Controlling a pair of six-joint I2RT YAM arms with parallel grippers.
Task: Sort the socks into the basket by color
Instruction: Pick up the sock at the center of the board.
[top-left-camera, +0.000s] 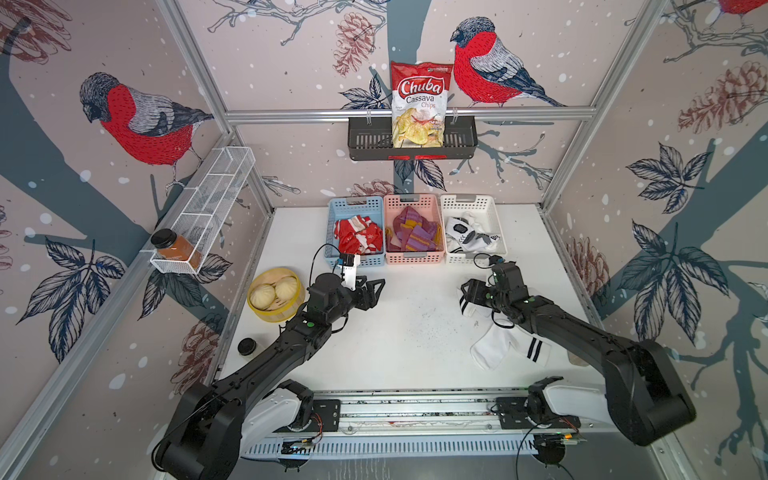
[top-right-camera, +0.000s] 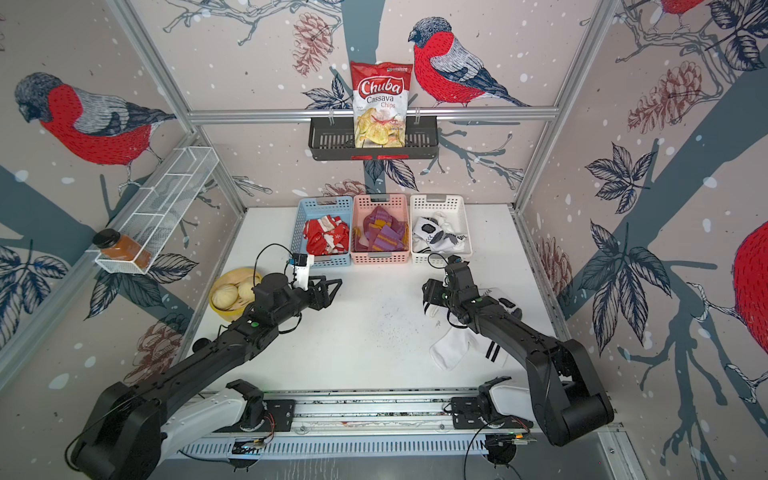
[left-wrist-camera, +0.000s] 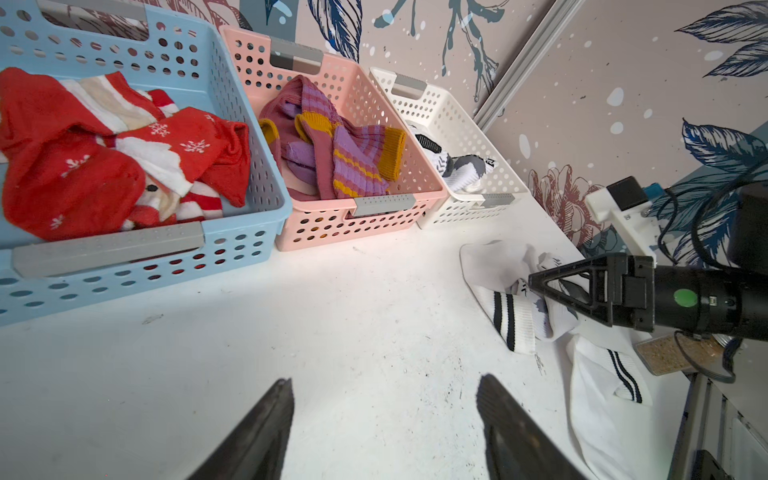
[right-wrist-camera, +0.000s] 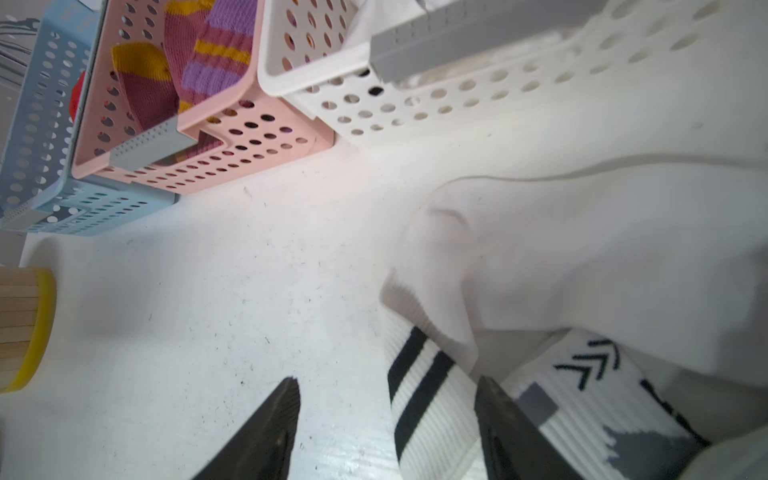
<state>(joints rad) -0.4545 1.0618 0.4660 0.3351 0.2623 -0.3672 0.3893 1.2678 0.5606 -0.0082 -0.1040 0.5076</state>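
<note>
three baskets stand side by side along the far edge of the worktop (top-left-camera: 395, 332). the blue basket (top-left-camera: 356, 203) on the left holds red-and-white socks (top-left-camera: 359, 237). the pink basket (top-left-camera: 409, 199) in the middle holds maroon-purple socks (top-left-camera: 413, 235) with mustard patches. the white basket (top-left-camera: 467, 200) on the right holds white socks (top-left-camera: 469, 235) with black marks.

more white socks lie loose on the right side of the worktop. a small heap (top-left-camera: 464, 303) sits near the white basket, and a black-striped pair (top-left-camera: 505, 349) lies nearer still, partly under the right arm.

the right gripper (right-wrist-camera: 386, 386) is low over the heap, its jaws spread. the right wrist view shows a black-striped cuff (right-wrist-camera: 428, 415) lying between them, not pinched.

the left gripper (left-wrist-camera: 384, 382) hangs above bare worktop just on the near side of the blue basket, its jaws apart and holding nothing.

a bamboo steamer (top-left-camera: 270, 318) with buns sits at the left edge of the worktop.
</note>
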